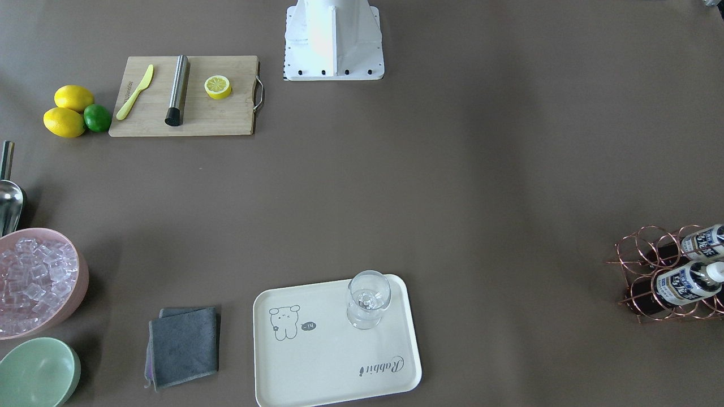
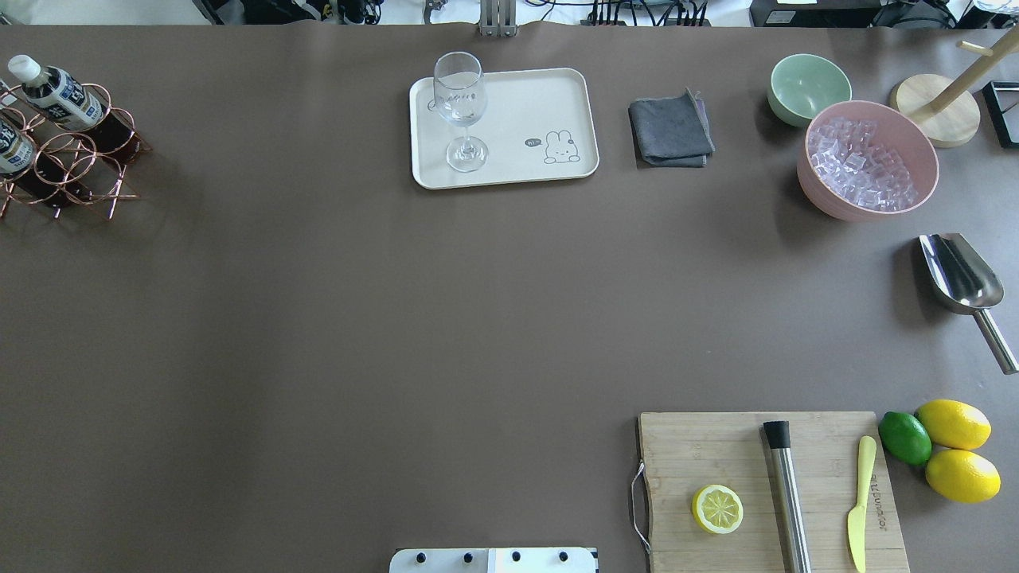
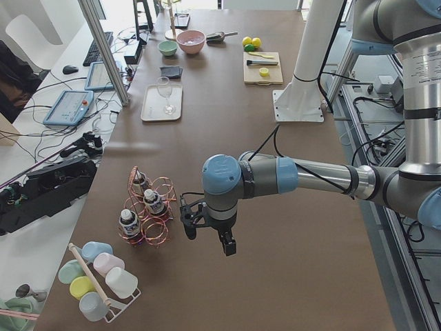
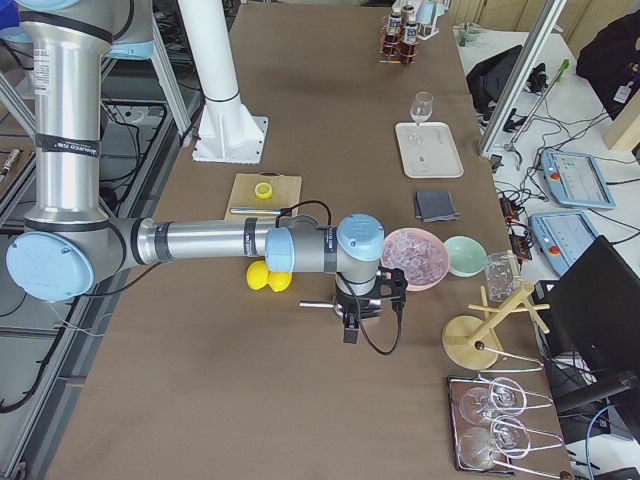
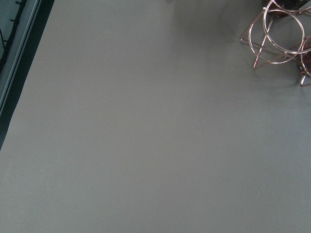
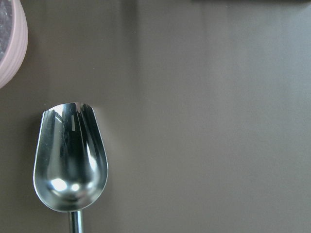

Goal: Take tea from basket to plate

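Just beside the left tool (image 3: 209, 233), teas (image 3: 153, 202) sit in the basket (image 3: 162, 231); right tool (image 4: 365, 315) hovers over scoop (image 6: 70, 160); both spread.

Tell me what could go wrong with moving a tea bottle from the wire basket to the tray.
1. The tea bottles stand close together inside the wire rings of the basket; a lift that is not straight up might catch the wire and drag the basket along.
2. The stemmed glass stands on the plate, so a bottle set down near it could tip it; the bare half by the rabbit drawing looks safer.
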Robot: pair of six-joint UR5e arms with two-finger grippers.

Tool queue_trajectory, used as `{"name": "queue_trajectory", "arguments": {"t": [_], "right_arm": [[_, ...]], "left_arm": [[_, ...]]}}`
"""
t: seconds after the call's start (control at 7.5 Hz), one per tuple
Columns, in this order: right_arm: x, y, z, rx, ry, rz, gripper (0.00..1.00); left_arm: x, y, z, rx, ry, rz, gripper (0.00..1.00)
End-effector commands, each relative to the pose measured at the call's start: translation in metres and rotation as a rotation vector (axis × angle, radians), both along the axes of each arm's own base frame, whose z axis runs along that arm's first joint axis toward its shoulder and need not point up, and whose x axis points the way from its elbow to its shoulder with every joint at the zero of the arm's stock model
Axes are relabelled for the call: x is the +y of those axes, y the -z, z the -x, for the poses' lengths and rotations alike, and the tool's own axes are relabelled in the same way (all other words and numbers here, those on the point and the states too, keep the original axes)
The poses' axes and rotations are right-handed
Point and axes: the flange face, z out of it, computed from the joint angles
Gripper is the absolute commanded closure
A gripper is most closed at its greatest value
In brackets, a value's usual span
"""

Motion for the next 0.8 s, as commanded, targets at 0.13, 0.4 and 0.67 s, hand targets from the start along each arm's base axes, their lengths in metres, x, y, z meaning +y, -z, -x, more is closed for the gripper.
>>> {"name": "queue_trajectory", "arguments": {"t": [0.13,0.4,0.67], "right_arm": [[0.0,0.002,0.001,-0.011,0.002,0.001,0.0],[0.0,0.001,0.001,-0.011,0.002,0.005,0.0],[0.0,0.001,0.0,-0.011,0.001,0.005,0.0]], "left_arm": [[-0.004,-0.011,0.0,-0.003,0.005,-0.013,0.01],[-0.035,-0.009,0.004,0.011,0.1,0.064,0.01],[-0.071,0.029,0.008,0.032,0.319,0.187,0.01]]}}
